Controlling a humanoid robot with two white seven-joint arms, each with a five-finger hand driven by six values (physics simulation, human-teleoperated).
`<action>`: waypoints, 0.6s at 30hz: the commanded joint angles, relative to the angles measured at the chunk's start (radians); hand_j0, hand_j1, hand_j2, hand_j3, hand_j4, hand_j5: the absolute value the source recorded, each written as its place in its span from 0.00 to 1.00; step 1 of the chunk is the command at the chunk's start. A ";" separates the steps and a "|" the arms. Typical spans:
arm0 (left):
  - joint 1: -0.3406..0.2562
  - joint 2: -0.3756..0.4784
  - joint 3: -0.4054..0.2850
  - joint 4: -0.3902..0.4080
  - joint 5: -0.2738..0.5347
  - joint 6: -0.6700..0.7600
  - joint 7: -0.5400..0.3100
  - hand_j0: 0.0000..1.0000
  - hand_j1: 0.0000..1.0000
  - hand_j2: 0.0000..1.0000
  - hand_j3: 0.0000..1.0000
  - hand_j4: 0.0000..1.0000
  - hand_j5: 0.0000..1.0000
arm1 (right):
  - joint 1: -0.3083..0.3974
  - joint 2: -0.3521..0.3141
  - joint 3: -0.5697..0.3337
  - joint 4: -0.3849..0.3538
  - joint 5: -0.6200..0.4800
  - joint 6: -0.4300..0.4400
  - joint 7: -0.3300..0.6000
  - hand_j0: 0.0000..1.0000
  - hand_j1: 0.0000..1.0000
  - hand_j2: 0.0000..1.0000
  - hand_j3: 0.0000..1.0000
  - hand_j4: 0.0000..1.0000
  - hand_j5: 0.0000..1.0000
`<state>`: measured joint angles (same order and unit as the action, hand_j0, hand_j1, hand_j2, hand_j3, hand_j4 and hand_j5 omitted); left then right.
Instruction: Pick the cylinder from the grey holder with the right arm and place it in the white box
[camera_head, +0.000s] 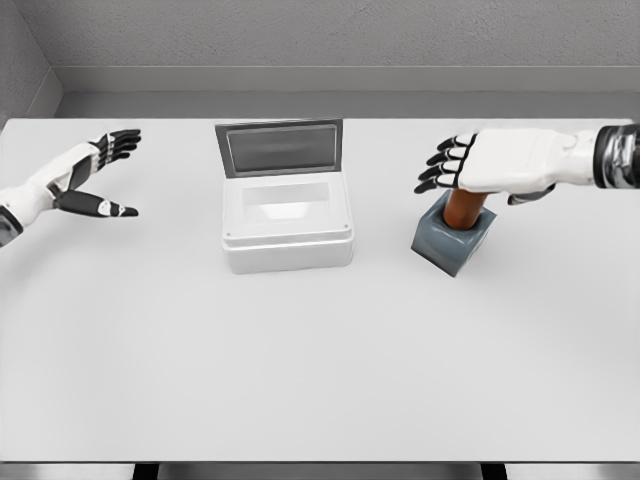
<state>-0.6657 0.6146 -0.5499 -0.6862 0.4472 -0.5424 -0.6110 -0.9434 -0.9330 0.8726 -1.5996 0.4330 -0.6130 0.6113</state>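
White table (300, 380) below grey wall (330, 40)

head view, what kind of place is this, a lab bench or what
Probably a simulated test bench: a bare white table against grey walls, holding only a white box with its lid up and a brown cylinder in a grey holder.

I'm looking down on a broad white table (320, 370) that fills nearly the whole head view, its top smooth and evenly lit, with only soft shadows on it. Past its far edge I see a grey wall (330, 35) with a rough, speckled texture, and a paler band (330, 80) running along its base. At the far left a second grey wall (22, 70) meets it in a corner. Below the table's near edge, dark gaps show.
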 joint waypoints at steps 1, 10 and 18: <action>0.000 -0.004 0.002 0.008 0.001 0.001 0.000 1.00 1.00 1.00 1.00 1.00 1.00 | 0.000 0.000 0.014 0.012 -0.003 0.002 0.000 1.00 1.00 1.00 1.00 1.00 1.00; -0.002 -0.004 0.002 0.005 0.002 0.004 0.000 1.00 1.00 1.00 1.00 1.00 1.00 | -0.002 0.022 0.016 0.075 -0.003 0.002 0.000 1.00 1.00 1.00 1.00 1.00 1.00; -0.002 -0.004 0.002 0.008 0.004 0.004 0.000 1.00 1.00 1.00 1.00 1.00 1.00 | -0.006 0.023 0.017 0.084 -0.003 0.002 0.000 1.00 1.00 1.00 1.00 1.00 1.00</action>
<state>-0.6673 0.6099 -0.5494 -0.6780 0.4438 -0.5399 -0.6110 -0.9495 -0.9096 0.8904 -1.5183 0.4330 -0.6133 0.6113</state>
